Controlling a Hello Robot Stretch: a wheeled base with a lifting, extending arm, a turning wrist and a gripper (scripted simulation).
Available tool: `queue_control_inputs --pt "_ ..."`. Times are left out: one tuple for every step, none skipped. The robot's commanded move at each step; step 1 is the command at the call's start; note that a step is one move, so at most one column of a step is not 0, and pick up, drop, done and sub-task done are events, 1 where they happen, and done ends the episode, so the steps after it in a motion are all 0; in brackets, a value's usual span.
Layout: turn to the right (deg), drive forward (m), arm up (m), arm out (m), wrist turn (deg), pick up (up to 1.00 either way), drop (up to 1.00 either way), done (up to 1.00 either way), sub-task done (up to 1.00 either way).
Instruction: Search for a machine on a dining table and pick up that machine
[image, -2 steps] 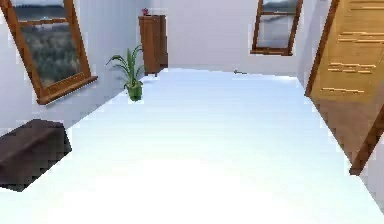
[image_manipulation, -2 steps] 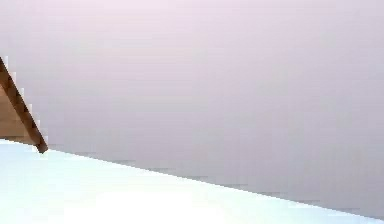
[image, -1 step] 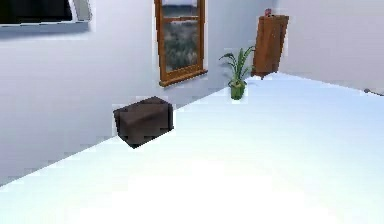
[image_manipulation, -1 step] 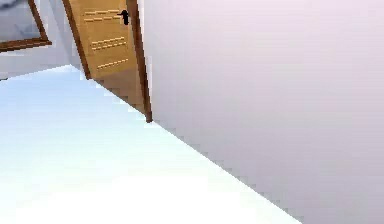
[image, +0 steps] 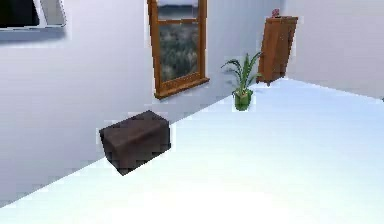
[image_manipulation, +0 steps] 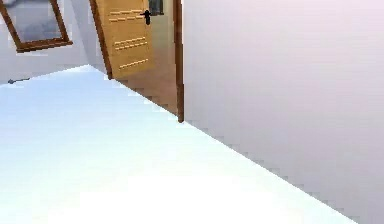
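Note:
A pale floor (image: 280, 150) runs ahead to a grey wall with a wood-framed window (image: 178, 45). A dark brown box-like chest (image: 135, 140) stands on the floor near that wall, at the forward view's left of middle.
A potted green plant (image: 242, 80) stands by the wall to the right of the window. A tall wooden cabinet (image: 276, 47) stands in the far corner. A dark screen (image: 30, 15) hangs at the top left. In the arm side view, a wooden door (image_manipulation: 140, 45) and a window corner (image_manipulation: 35, 25).

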Motion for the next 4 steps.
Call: queue_control_inputs --pt "45.0 0.00 0.00 0.00 0.0 0.00 0.00 0.00 0.00" --pt "21.0 0.00 0.00 0.00 0.0 0.00 0.00 0.00 0.00" --pt "0.0 1.00 0.00 0.00 0.0 0.00 0.00 0.00 0.00" --pt "0.0 1.00 0.00 0.00 0.0 0.00 0.00 0.00 0.00"
